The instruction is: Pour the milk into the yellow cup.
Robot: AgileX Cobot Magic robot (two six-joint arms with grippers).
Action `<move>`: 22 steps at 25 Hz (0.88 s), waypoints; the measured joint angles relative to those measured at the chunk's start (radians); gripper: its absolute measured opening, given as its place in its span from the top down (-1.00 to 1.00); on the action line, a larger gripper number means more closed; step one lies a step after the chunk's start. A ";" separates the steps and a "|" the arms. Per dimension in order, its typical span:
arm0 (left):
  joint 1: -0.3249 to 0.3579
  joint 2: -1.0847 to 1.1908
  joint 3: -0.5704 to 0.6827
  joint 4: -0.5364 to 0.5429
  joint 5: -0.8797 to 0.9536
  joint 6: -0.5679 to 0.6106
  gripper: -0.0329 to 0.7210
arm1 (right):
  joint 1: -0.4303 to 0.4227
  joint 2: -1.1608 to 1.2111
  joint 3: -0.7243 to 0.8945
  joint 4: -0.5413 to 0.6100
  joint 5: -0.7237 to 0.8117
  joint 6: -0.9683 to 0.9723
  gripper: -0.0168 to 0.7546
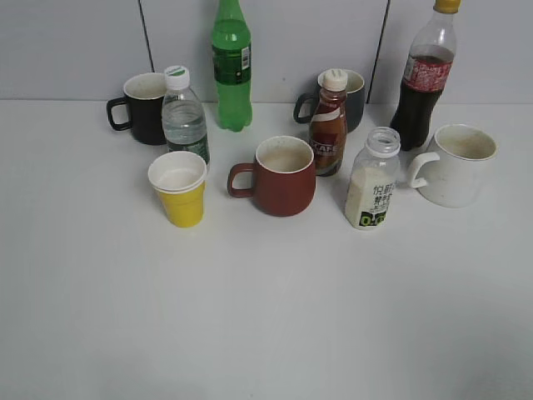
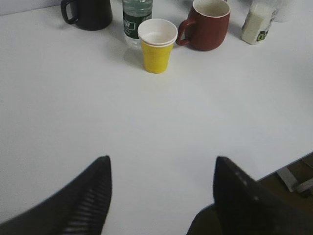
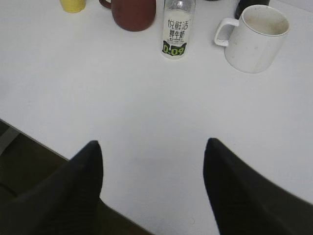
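Nearest the cameras: both grippers, neither touching anything.
Left gripper: jaws spread wide, empty, over bare table.
Right gripper: jaws spread wide, empty, near the table's front edge.
Milk bottle: upright, cap off, straight ahead of the right gripper and slightly right of its centreline; long axis vertical.
Yellow cup: upright, straight ahead of the left gripper, well left of the milk.
Between them: red-brown mug.
Beside the milk: white mug, close on its right.
Arm choice: my read, the right arm is nearer the milk; side grasp on the body, then carry left past the mug.
Progress: nothing grasped yet.
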 joint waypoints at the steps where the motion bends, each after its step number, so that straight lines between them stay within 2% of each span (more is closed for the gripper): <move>1: 0.000 0.000 0.000 0.000 0.000 0.000 -0.39 | 0.000 0.000 0.000 0.000 0.000 0.000 -0.30; 5: 0.004 0.000 0.000 0.000 -0.001 0.000 -0.36 | 0.000 0.000 0.000 0.000 0.000 0.000 -0.30; 6: 0.015 0.000 0.000 0.000 -0.001 0.000 -0.35 | -0.001 0.000 0.000 0.000 0.000 0.000 -0.30; 8: 0.080 0.000 0.000 0.000 -0.001 0.000 -0.34 | -0.026 0.000 0.000 0.002 0.000 0.000 -0.30; 11: 0.229 0.000 0.000 0.000 -0.001 0.000 -0.34 | -0.154 0.000 0.000 0.002 0.000 0.000 -0.30; 12: 0.246 0.000 0.000 0.000 -0.001 0.000 -0.34 | -0.203 0.000 0.000 0.002 0.000 0.000 -0.30; 13: 0.324 -0.002 0.000 0.000 -0.001 0.000 -0.34 | -0.263 -0.002 0.000 0.003 0.000 0.000 -0.30; 14: 0.324 -0.002 0.000 0.000 -0.001 0.000 -0.34 | -0.319 -0.003 0.000 0.003 0.000 0.000 -0.30; 15: 0.389 -0.011 0.000 0.000 -0.001 0.000 -0.34 | -0.363 -0.006 0.000 0.003 0.000 0.000 -0.30; 16: 0.423 -0.021 0.000 0.000 -0.001 0.000 -0.34 | -0.408 -0.011 0.000 0.003 0.000 0.000 -0.30; 18: 0.452 -0.042 0.000 0.000 -0.002 0.000 -0.32 | -0.473 -0.030 0.000 0.003 0.000 0.000 -0.30; 22: 0.476 -0.115 0.000 0.000 -0.003 0.000 -0.27 | -0.504 -0.086 0.000 0.004 -0.002 0.000 -0.30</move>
